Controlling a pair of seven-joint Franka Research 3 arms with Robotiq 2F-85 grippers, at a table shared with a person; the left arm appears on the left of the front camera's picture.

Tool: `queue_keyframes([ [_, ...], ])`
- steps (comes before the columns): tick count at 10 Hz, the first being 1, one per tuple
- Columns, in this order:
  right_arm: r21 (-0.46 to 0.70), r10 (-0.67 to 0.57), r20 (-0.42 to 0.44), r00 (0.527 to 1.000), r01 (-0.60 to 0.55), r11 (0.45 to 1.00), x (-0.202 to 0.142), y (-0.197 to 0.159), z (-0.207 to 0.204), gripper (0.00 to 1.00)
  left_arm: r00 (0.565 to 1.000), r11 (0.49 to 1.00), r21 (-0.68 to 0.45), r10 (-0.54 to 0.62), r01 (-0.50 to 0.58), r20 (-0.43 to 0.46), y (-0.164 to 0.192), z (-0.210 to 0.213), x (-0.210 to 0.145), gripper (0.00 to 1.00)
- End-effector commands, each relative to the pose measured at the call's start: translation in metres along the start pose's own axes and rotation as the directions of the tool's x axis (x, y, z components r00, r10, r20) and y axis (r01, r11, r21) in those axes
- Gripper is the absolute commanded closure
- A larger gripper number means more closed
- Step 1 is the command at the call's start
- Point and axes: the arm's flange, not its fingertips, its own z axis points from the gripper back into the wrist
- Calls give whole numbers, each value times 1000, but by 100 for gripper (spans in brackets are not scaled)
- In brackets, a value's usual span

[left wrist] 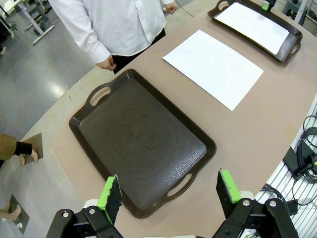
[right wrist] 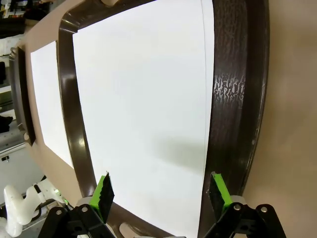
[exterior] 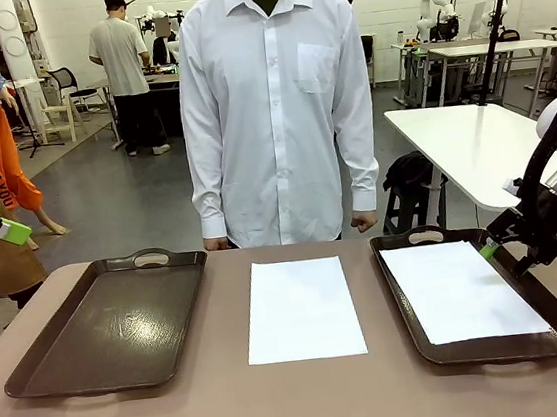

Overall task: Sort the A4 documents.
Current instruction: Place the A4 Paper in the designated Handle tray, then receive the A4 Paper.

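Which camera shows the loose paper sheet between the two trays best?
The front view: the loose sheet lies whole, square-on and centred. The left wrist view also shows the sheet whole, but slanted and farther off. The right wrist view shows it as a narrow band beyond the tray rim.

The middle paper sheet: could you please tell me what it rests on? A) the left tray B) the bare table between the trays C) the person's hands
B: the sheet lies flat on the table between the left tray and right tray.

text: "AA YOU" on the orange trousers | labels, brands, numbers, signs: none legible
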Motion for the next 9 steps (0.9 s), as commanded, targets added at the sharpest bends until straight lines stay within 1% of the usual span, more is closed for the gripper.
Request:
queue_keyframes([
  [1,-1,4,2,1000,-4,1000,2,0,1,0,1000,1000,0,1,-1,-1,1,0,0,0],
  [9,-1,4,2,1000,-4,1000,2,0,1,0,1000,1000,0,1,-1,-1,1,0,0,0],
])
